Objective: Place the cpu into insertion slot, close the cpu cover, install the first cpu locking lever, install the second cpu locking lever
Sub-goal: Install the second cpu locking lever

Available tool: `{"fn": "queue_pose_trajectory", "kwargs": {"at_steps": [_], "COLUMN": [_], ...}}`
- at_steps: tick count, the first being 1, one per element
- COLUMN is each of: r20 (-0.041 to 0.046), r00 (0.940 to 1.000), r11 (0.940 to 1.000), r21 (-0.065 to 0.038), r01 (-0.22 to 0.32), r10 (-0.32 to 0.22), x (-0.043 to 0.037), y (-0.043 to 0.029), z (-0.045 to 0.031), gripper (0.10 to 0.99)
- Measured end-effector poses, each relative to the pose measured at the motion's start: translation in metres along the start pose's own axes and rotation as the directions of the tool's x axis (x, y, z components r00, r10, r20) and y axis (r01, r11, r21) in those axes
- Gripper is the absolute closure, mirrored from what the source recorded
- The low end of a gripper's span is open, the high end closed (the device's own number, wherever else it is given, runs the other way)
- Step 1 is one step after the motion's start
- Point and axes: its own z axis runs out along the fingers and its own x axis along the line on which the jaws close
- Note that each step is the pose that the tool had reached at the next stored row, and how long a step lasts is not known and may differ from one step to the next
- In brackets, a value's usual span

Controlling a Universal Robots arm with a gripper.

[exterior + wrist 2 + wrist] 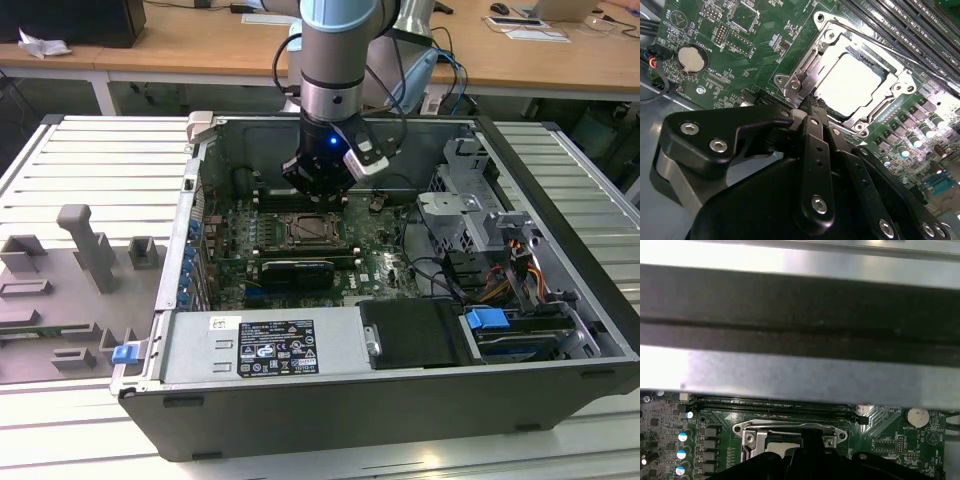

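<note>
The cpu (852,77) lies flat in the insertion slot (305,232), its pale face lit brightly. The cpu cover (802,67), a silvery frame, lies down around the chip. My gripper (810,104) is shut, and its black fingertips touch down at one corner of the cover, beside a screw tab. In the exterior view the gripper (318,200) hangs just above the far edge of the slot, inside the open computer case. In the first wrist view the cover (790,432) sits just past the gripper (809,442). A thin metal rod (890,50) runs along one side of the cover.
Long black memory sockets (900,22) lie close beside the slot. A coin battery (692,60) sits on the green board. The grey power supply box (260,345) lines the case's near wall, and a drive cage (470,215) with cables stands at the exterior view's right. A grey fixture (85,250) lies outside.
</note>
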Motion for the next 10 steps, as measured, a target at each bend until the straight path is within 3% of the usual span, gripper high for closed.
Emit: {"fn": "queue_pose_trajectory", "kwargs": {"at_steps": [4,8,10], "r20": [0.0001,0.0,0.0002], "r00": [1.0,1.0,1.0], "r11": [1.0,1.0,1.0], "r21": [0.0,0.0,0.0], "r01": [0.0,0.0,0.0], "r10": [0.0,0.0,0.0], "x": [-0.0001,-0.0007,-0.0007], "y": [-0.0004,0.0002,0.0001], "z": [-0.0072,-0.0282,-0.0286], "gripper": [0.98,0.98,0.98]}}
